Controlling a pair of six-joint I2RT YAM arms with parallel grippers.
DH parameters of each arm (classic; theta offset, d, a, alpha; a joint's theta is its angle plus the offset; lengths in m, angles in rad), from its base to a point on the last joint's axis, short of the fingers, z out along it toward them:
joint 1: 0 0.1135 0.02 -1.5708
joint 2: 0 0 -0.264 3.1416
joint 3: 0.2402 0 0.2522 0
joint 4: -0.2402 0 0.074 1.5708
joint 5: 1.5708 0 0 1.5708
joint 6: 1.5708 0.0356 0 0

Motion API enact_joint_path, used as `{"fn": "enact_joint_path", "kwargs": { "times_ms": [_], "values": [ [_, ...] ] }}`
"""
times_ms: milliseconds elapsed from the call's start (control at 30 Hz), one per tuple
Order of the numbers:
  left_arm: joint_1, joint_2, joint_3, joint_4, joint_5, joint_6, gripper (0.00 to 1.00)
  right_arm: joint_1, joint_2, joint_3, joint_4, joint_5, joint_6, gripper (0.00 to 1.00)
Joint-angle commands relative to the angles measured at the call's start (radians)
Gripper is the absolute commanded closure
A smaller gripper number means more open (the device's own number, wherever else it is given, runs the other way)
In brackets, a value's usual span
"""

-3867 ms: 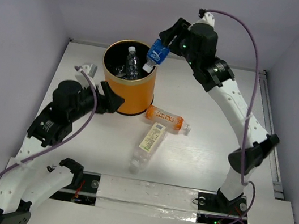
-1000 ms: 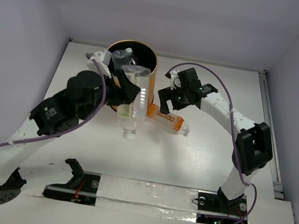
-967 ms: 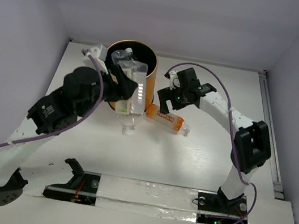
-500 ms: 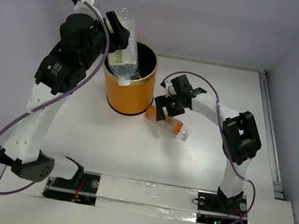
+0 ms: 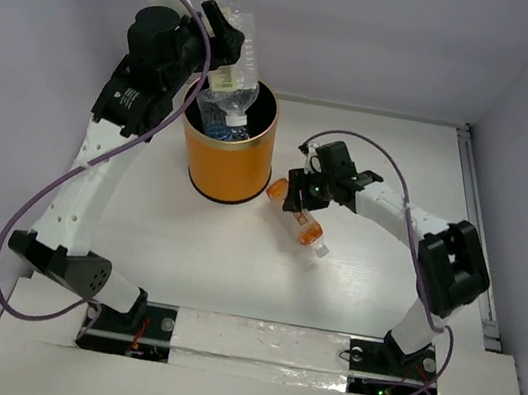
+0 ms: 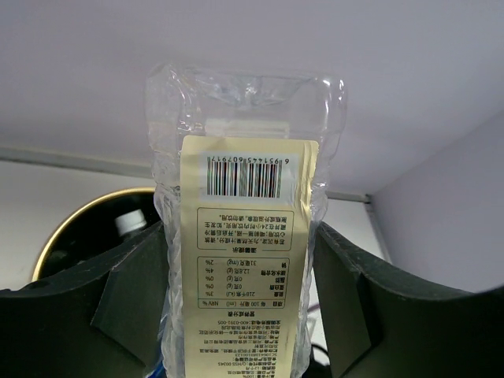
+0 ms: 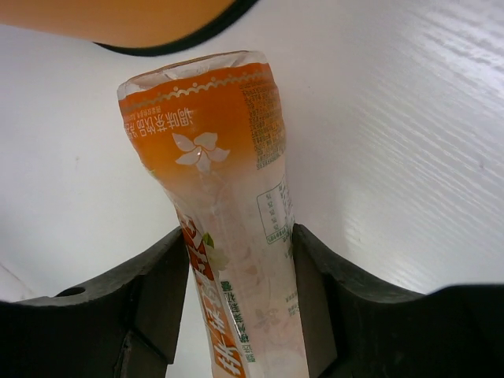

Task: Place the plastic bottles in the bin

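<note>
A: Right, surface first. White wood-grain table (image 5: 183, 255), boxed in by plain pale walls (image 5: 373, 33) at the back and on both sides.

B: And on it?

A: The bin (image 5: 234, 167), orange, stands back-left of centre. A blue-label bottle (image 5: 217, 129) lies inside, partly hidden.

B: Left arm?

A: Raised high. The left gripper (image 5: 224, 44) is clamped on the yellow-label bottle (image 5: 235, 56), which is tilted with its lower end over the bin's mouth. A purple cable (image 5: 27, 219) loops off that arm.

B: Right side?

A: The orange bottle (image 5: 299, 219) is just right of the bin, cap pointing to the near edge. The right gripper (image 5: 306, 200) has its fingers pressed on both flanks of it. Cannot tell if it is lifted.
</note>
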Motion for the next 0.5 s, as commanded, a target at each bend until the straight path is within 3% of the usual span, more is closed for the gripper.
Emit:
{"fn": "enact_joint_path", "kwargs": {
  "times_ms": [0,167,300,467],
  "values": [
    [0.004,0.03,0.07,0.161,0.066,-0.04,0.71,0.005,-0.161,-0.018,0.049,0.009,0.027,0.52],
    [0.004,0.118,0.089,0.25,-0.036,0.022,0.7,0.005,-0.316,-0.076,0.048,-0.029,0.078,0.52],
    [0.004,0.142,-0.003,0.451,-0.075,0.077,0.65,0.015,-0.451,-0.146,0.121,-0.109,0.173,0.53],
    [0.004,0.234,0.03,0.48,-0.125,0.14,0.63,0.016,-0.595,-0.144,0.1,-0.097,0.198,0.53]
  ]
}}
